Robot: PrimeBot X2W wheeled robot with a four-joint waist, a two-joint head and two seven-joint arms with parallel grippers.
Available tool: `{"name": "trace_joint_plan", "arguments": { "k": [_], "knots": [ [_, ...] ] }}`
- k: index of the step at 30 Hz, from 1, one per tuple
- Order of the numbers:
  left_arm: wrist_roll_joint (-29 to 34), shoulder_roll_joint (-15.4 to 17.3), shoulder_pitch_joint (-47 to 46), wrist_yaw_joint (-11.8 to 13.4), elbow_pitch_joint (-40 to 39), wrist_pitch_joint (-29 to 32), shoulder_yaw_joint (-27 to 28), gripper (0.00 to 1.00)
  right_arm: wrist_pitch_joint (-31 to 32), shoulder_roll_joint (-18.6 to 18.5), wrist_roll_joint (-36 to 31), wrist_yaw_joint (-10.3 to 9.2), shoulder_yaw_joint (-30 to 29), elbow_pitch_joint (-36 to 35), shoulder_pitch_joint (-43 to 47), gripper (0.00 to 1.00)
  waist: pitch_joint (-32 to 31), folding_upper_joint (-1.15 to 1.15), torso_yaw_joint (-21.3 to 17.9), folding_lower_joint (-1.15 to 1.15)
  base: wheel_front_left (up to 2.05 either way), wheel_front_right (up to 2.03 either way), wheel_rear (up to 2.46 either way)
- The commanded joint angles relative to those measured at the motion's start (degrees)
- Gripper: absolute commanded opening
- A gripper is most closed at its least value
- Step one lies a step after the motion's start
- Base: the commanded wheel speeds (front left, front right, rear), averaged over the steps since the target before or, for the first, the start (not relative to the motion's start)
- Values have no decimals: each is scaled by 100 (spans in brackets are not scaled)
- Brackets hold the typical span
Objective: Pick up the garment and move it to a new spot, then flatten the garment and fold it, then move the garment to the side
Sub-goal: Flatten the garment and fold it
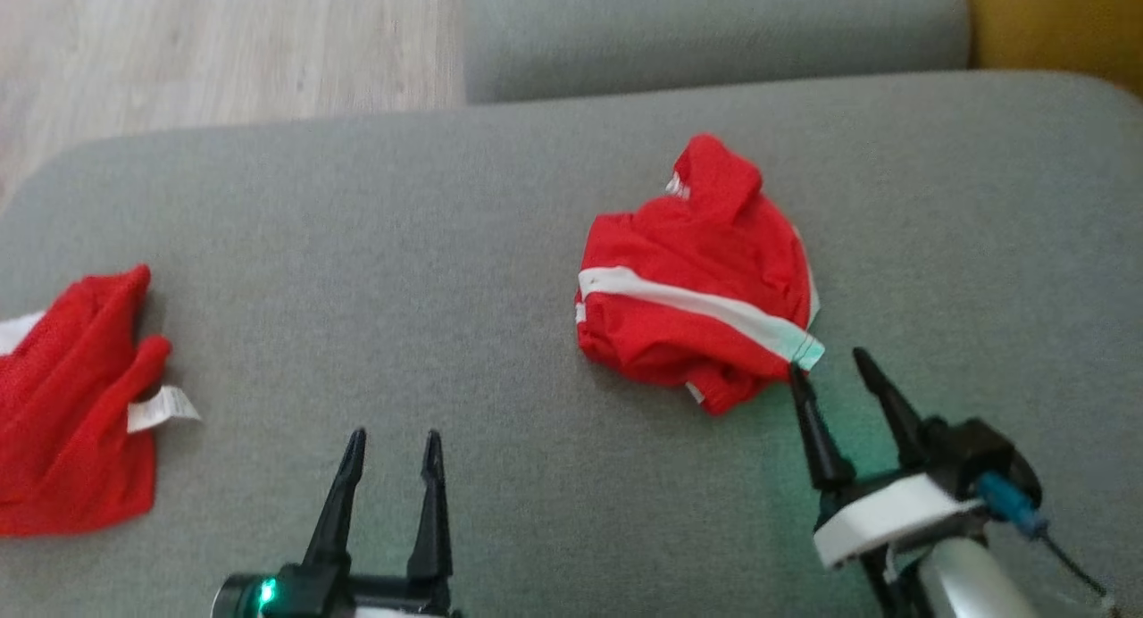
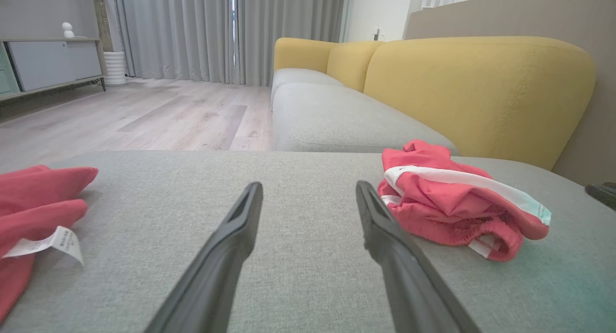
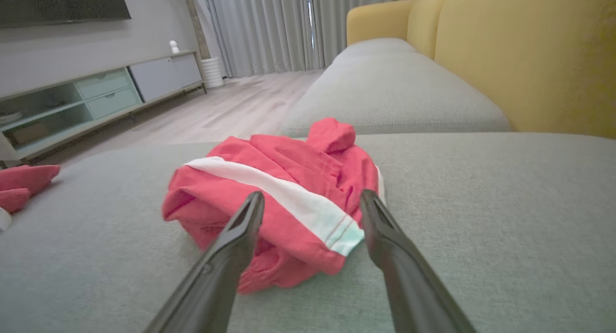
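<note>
Nearest the lens sit the left gripper (image 1: 395,435) and right gripper (image 1: 826,361), fingers spread, holding nothing. Far left of the crumpled garment (image 1: 692,279), a second red cloth (image 1: 71,404) is cut off by the frame edge. The left gripper hovers well left of the garment over the bare sofa cushion (image 1: 446,243). The garment lies bunched mid-cushion, its white stripe (image 1: 705,304) running down-right toward the right gripper, whose fingers straddle the stripe's near end; the right arm is plainly nearer. Contact cannot be confirmed. Garment type and lower folds are hidden.
</note>
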Motion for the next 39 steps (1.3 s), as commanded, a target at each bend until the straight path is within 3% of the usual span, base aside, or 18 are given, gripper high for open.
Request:
{"name": "trace_joint_plan", "arguments": {
  "k": [1,15,17,21,24,27,33,39],
  "knots": [
    [-33,-49,-284,-6,-159,-37,109,100,-34,-81,39,43,74,-48,-282,100,232,0,76,-1,0,0,0],
    [-186,-49,-775,-33,-51,-37,-82,100,-34,-106,697,43,3,1478,-1246,100,746,0,394,-1,0,0,0],
    [-184,-49,-822,-51,-39,-37,-95,100,-34,-141,783,43,159,1549,-1345,0,770,0,454,-1,0,0,0],
    [-180,-49,-890,-60,-29,-37,-65,100,-34,-264,852,43,377,1330,-1422,0,747,0,567,-1,0,0,0],
    [-176,-49,-892,-59,-43,-37,-41,100,-34,-331,656,43,496,762,-1423,0,668,0,630,-1,0,0,0],
    [-162,-49,-775,-48,-5,-37,22,100,-34,-210,564,43,962,-12,-1606,0,401,0,597,-1,0,0,0],
    [-272,-49,-600,-5,3,-37,-5,100,-34,4,777,43,1689,-658,-2519,0,-40,0,539,-1,0,0,0],
    [-329,-49,-535,45,-37,-37,-29,100,-34,77,848,43,1641,-941,-3287,0,-202,0,510,-1,0,0,0]
  ]
}}
